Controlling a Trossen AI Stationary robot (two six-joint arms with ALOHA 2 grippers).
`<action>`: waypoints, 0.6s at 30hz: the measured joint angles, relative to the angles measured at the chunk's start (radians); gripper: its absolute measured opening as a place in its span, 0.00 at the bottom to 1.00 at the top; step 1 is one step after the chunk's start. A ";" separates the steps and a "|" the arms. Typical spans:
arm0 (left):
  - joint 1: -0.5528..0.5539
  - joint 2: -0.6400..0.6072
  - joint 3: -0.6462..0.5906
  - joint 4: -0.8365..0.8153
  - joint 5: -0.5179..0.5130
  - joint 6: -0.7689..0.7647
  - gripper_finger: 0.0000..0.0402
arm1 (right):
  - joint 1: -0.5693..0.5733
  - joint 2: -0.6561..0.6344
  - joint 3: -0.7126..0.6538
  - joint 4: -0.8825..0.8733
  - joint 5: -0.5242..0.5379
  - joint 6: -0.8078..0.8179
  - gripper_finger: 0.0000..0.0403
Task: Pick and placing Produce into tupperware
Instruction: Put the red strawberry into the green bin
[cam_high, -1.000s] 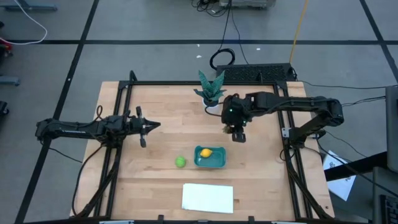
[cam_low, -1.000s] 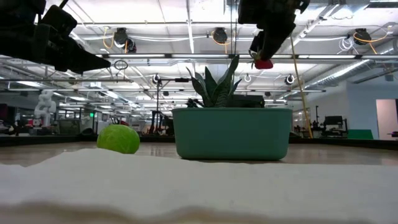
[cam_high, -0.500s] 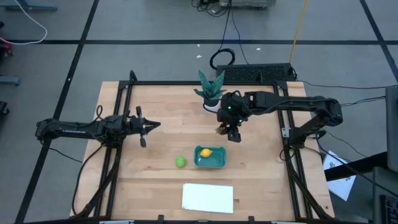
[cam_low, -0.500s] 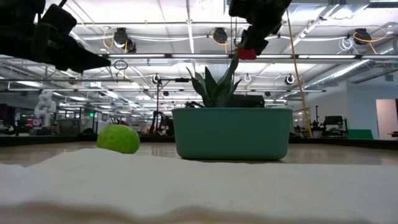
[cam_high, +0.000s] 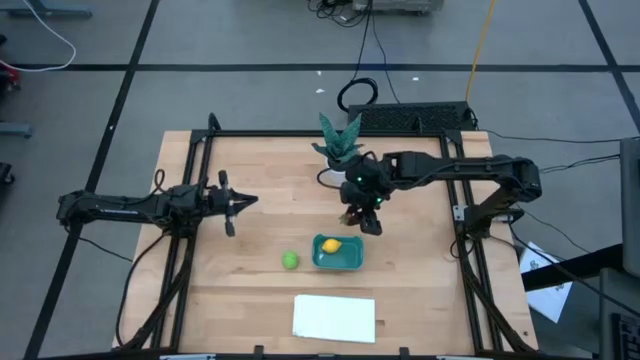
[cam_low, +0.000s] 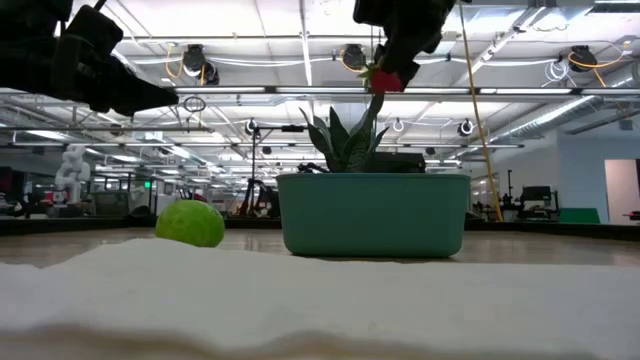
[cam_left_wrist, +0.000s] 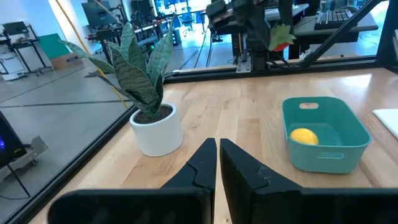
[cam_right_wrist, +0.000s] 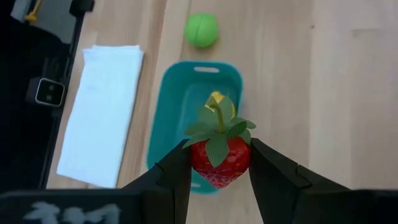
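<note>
The red produce is a toy strawberry (cam_right_wrist: 219, 163) with a green leaf cap, and my right gripper (cam_right_wrist: 219, 169) is shut on it, high above the table just beyond the teal tupperware (cam_high: 345, 262). The yellow piece (cam_high: 331, 245) lies inside the tub. The lime-green piece (cam_high: 290, 260) rests on the table just left of the tub. My left gripper (cam_high: 235, 203) hovers shut over the table's left half, away from all of them. My right gripper pinches the strawberry by its red body (cam_right_wrist: 200, 163), one finger (cam_right_wrist: 177, 173) on each side. The fingers come from above, pointing down. The leaf cap faces up toward the wrist. The strawberry (cam_low: 383, 78) is lifted clear, well above the tub's rim (cam_low: 372, 180).
A potted plant in a white pot (cam_high: 340, 145) stands at the far edge, close behind my right arm. A flat white sheet (cam_high: 334, 318) lies near the table's near edge, in front of the tub. A black frame rail (cam_high: 470, 270) runs along the table's right side.
My right gripper has carried the strawberry toward the table's left, from right of the tub's far side to just above its far edge. It has stayed shut on the strawberry.
</note>
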 joint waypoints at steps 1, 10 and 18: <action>0.000 0.000 0.000 -0.003 0.000 0.000 0.06 | 0.006 0.012 0.010 -0.001 0.000 -0.002 0.31; 0.000 0.000 0.000 -0.017 0.001 -0.004 0.06 | 0.032 0.108 0.052 -0.056 0.000 -0.037 0.31; 0.000 0.000 0.000 -0.019 0.000 0.000 0.06 | 0.031 0.123 0.052 -0.060 -0.025 -0.052 0.31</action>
